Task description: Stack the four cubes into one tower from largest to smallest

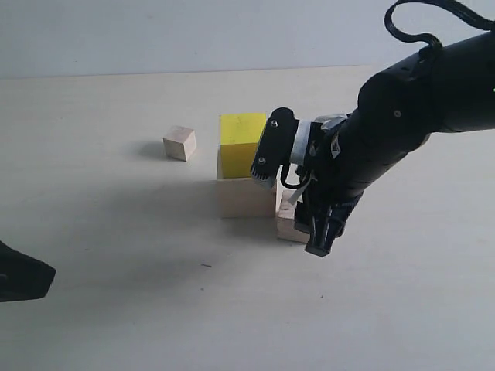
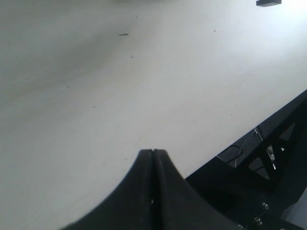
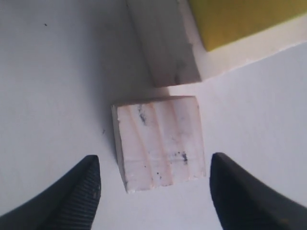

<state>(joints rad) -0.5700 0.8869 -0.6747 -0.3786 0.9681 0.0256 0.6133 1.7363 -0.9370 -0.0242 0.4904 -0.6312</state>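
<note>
The medium cube [image 3: 160, 143] (the one with dark specks) sits on the table [image 1: 116, 255] just beside the large cube [image 1: 246, 197], near its corner and not quite touching; your right gripper [image 3: 154, 160] hangs over it with fingers spread wide, one on each side, neither touching the wood, so nothing is held; the yellow cube [image 1: 241, 143] rests on top of the large cube; the small cube [image 1: 179, 143] stands apart from the large cube, on the side away from the medium one; your left gripper [image 2: 153, 158] is well away from the large cube, high over bare table, its fingers pressed together and empty.
</note>
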